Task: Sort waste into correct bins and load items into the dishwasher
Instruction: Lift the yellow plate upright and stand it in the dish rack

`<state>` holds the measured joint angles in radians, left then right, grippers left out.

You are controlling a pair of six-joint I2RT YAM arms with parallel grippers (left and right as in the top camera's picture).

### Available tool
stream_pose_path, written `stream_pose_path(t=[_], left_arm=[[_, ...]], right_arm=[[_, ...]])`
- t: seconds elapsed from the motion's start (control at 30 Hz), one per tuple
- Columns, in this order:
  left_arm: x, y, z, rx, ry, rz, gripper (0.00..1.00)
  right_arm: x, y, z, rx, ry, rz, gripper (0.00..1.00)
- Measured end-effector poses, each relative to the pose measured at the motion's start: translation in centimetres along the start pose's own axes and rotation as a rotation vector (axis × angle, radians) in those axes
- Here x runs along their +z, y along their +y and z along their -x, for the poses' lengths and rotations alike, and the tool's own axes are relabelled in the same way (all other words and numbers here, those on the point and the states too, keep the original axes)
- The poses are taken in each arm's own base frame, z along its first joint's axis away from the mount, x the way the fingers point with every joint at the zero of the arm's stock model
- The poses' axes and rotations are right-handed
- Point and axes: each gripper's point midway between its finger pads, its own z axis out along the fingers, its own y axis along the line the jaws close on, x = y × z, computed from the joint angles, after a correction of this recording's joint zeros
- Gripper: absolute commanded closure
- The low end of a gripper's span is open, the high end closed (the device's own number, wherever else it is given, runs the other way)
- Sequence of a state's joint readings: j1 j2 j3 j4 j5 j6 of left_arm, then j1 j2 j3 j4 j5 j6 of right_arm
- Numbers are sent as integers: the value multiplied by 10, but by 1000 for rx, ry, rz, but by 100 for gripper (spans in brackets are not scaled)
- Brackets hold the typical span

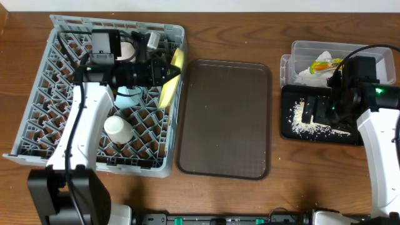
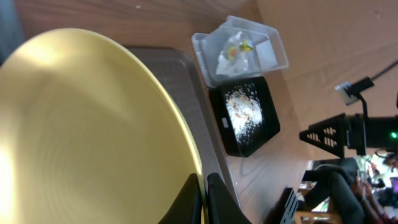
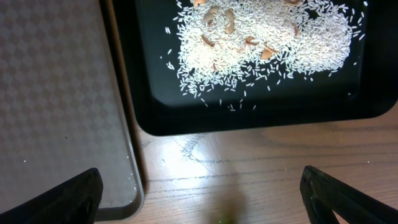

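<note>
My left gripper (image 1: pixel 164 73) is shut on the rim of the round yellow plate (image 1: pixel 171 80), which stands on edge at the right side of the grey dish rack (image 1: pixel 37 106). In the left wrist view the plate (image 2: pixel 81 124) fills about the left half of the frame, with the jaws (image 2: pixel 204 200) pinching its rim. A light blue bowl (image 1: pixel 129 95) and a small white cup (image 1: pixel 117 129) sit in the rack. My right gripper (image 1: pixel 315 110) is open and empty over the black tray (image 1: pixel 289 128), which holds rice scraps (image 3: pixel 261 37). The clear tub (image 1: pixel 300 50) holds the snack wrapper (image 1: pixel 325 64) and white tissue (image 1: pixel 304 75). I cannot see the chopsticks.
The flat brown serving tray (image 1: pixel 225 119) lies between the rack and the bins. Its corner shows in the right wrist view (image 3: pixel 56 93), beside bare wooden table (image 3: pixel 249 168). The clear tub (image 2: pixel 239 50) and black tray (image 2: pixel 249 118) also show in the left wrist view.
</note>
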<state>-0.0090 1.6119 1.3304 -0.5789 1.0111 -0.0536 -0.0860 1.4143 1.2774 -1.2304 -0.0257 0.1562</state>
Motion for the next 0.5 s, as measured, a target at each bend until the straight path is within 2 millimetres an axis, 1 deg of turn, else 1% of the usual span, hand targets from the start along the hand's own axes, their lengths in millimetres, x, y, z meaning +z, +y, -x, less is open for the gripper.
stream_pose_path(t=[0.03,0.1,0.13,0.23,0.3,0.33,0.4,0.5], left_arm=[[0,9,1,-24,0,1,94],[-4,20,2,-45,-8,16,93],[-6,25,3,-54,-14,28,89],[-12,39,7,-71,-35,84,69],[-16,48,8,-77,-44,130,46],[-17,53,8,-79,-47,153,39],[-18,58,9,-81,-51,183,27],[-19,62,9,-79,-53,210,19]], right_arm=[[0,0,0,0,0,0,1],[0,0,0,0,0,0,1],[0,0,0,0,0,0,1],[0,0,0,0,0,0,1],[0,0,0,0,-2,0,1],[0,0,1,0,-4,1,1],[0,0,2,0,-10,2,1],[0,1,7,-1,-27,4,1]])
